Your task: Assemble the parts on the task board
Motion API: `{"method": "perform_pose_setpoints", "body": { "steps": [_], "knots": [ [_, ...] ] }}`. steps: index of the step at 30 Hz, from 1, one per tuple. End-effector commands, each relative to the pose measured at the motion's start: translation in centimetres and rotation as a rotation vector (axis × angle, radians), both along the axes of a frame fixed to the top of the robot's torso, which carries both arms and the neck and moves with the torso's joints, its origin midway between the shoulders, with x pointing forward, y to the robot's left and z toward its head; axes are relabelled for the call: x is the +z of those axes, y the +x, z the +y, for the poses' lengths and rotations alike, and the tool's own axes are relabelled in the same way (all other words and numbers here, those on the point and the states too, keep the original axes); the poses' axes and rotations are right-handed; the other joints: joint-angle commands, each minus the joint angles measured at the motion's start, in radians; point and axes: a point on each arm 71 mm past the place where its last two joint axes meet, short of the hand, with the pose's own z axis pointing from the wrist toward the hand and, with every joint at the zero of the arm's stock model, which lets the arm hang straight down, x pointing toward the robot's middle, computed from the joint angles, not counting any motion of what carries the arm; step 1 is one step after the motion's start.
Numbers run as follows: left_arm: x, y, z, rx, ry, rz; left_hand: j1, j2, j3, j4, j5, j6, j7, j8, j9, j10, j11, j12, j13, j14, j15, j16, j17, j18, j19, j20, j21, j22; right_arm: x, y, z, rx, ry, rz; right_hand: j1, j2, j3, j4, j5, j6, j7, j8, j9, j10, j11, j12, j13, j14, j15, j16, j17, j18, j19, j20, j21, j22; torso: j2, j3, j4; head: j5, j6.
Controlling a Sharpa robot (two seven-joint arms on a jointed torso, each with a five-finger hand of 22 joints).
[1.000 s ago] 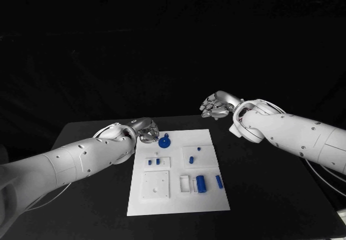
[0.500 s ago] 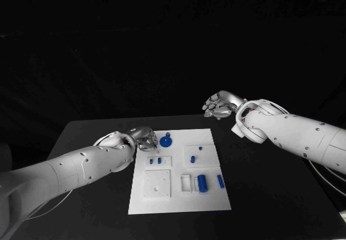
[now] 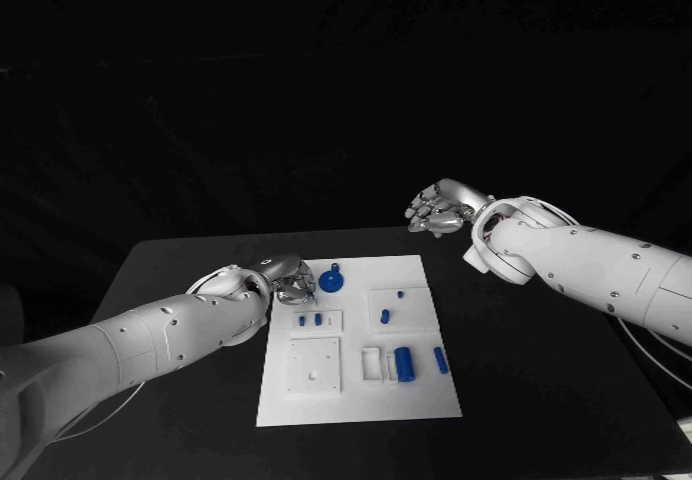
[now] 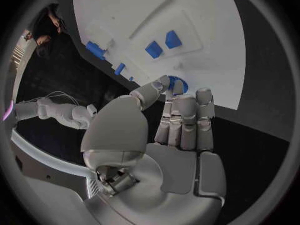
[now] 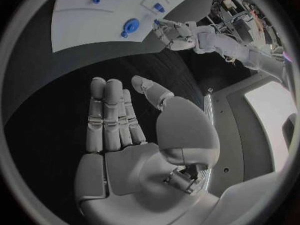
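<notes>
On the black table (image 3: pixel 548 400), white rectangular task board (image 3: pixel 339 405) with small blue parts, round blue gear-like part (image 3: pixel 333 284) near its far edge, left hand (image 3: pixel 287 279) beside it, fingers bent, thumb and fingertip pinching, holding a small blue part in the left wrist view, right hand (image 3: pixel 437 210) raised beyond the board, half curled and empty in the right wrist view.

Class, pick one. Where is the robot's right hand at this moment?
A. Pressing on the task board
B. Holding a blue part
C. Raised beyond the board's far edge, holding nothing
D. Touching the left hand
C: the right hand hangs empty, fingers apart, beyond the task board.
</notes>
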Motion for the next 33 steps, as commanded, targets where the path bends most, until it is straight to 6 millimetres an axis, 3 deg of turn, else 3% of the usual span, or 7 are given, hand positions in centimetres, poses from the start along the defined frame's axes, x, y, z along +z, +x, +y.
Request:
{"method": "perform_pose_setpoints", "body": {
  "steps": [1, 33],
  "knots": [
    [0.0, 0.0, -0.4, -0.018, 0.002, -0.005, 0.007, 0.006, 0.007, 0.001, 0.006, 0.006, -0.001, 0.003, 0.002, 0.007, 0.002, 0.005, 0.001, 0.008, 0.0, 0.005, 0.002, 0.035, 0.003, -0.019, 0.006, 0.019, 0.0, 0.0, 0.2, 0.009, 0.001, -0.002, -0.008, 0.003, 0.004, 0.0, 0.006, -0.003, 0.006, 0.002, -0.001, 0.009, 0.001, -0.003, -0.001, 0.004, -0.004, 0.002, 0.002, 0.021, 0.001, -0.007, 0.005, 0.001, 0.0, 0.0, -0.001, 0.001, 0.0],
    [-1.6, 0.4, -0.8, -0.01, 0.036, 0.027, 0.005, 0.007, 0.008, 0.0, 0.009, 0.006, -0.001, 0.002, 0.0, 0.007, 0.002, 0.004, 0.0, 0.007, 0.0, 0.005, 0.001, 0.034, 0.004, -0.02, 0.007, 0.019, 0.0, 0.0, 0.2, 0.011, 0.001, -0.002, -0.009, 0.003, 0.005, 0.0, 0.007, -0.003, 0.006, 0.002, -0.001, 0.01, 0.001, -0.006, -0.001, 0.004, -0.004, 0.002, 0.003, 0.021, 0.001, -0.007, 0.005, 0.002, 0.0, 0.0012, -0.0009, -0.001, -0.003]
  ]
}}
